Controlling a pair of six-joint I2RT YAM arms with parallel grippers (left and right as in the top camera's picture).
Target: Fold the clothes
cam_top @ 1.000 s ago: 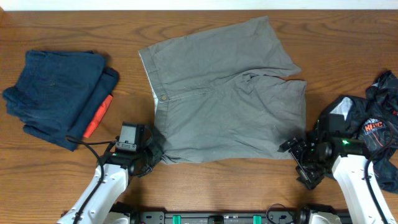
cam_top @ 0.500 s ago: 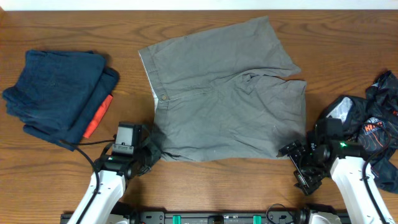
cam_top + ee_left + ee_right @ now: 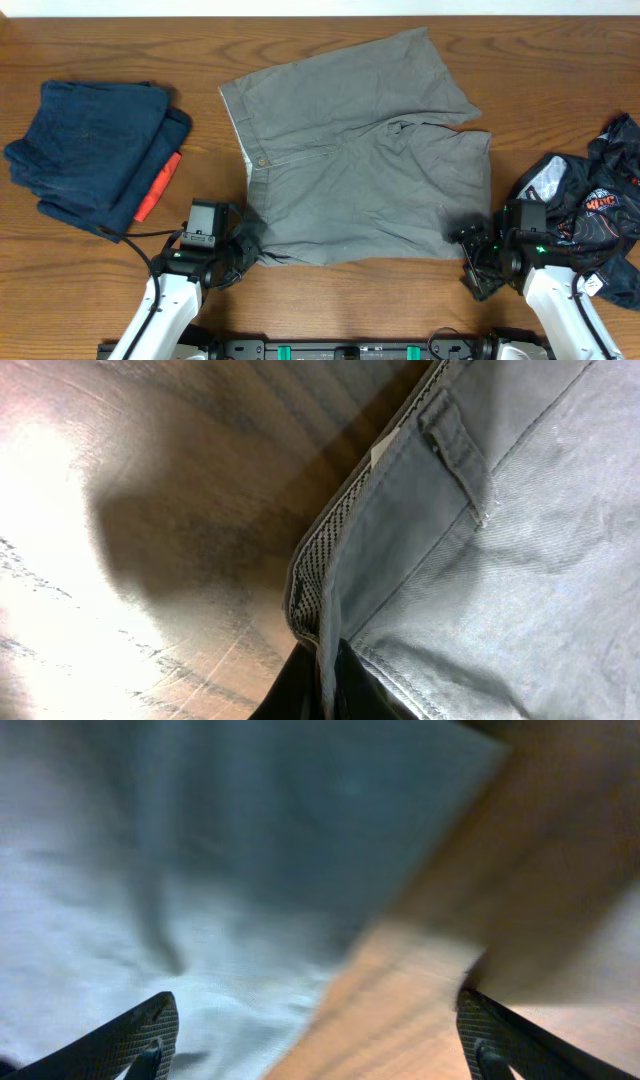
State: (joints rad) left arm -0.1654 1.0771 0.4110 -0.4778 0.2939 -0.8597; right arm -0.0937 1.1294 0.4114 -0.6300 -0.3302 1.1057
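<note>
Grey shorts (image 3: 360, 150) lie spread flat on the wooden table, waistband to the left, legs to the right. My left gripper (image 3: 243, 250) is shut on the near-left waistband corner; in the left wrist view the waistband edge (image 3: 330, 590) runs down between the dark jaws (image 3: 325, 690). My right gripper (image 3: 472, 262) is open at the near-right leg hem corner. In the right wrist view its fingertips (image 3: 320, 1045) straddle the grey hem (image 3: 200, 920) and bare wood, holding nothing.
A folded stack of navy clothes with an orange item (image 3: 95, 155) lies at the left. A crumpled black garment with orange print (image 3: 595, 205) lies at the right edge, close to my right arm.
My right gripper has moved left and toward the hem corner of the shorts. The left gripper keeps hold of the waistband, and the shorts have shifted slightly left.
</note>
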